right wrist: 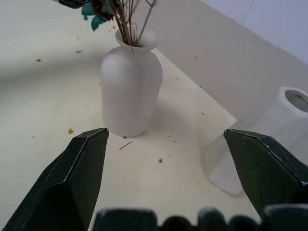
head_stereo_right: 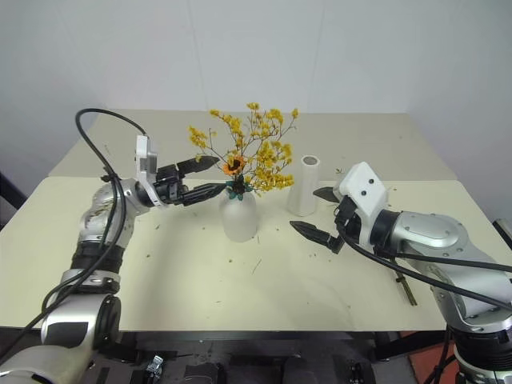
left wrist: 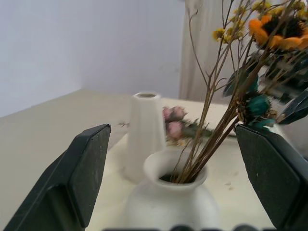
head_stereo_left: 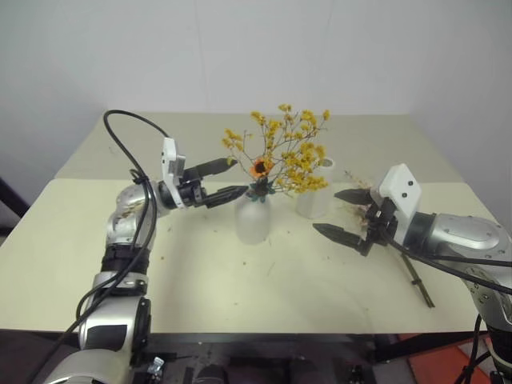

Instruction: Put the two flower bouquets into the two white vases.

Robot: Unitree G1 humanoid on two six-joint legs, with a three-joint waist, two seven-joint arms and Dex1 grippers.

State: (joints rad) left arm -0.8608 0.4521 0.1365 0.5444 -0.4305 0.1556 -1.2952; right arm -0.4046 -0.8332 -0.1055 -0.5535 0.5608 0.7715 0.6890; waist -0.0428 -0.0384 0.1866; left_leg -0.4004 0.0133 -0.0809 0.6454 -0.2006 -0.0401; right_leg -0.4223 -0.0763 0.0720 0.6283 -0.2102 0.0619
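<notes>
At frame centre-left, the left gripper gapes empty beside the yellow flowers standing in the round vase. The slim vase stands empty. Right gripper spread apart; roses lie behind.

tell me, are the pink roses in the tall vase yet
No, the tall vase stands empty and the pink roses lie on the table to the right of it.

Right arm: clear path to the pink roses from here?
Probably yes. The right gripper is open, empty, and the pink roses lie on the table just behind it, beside the tall vase.
</notes>
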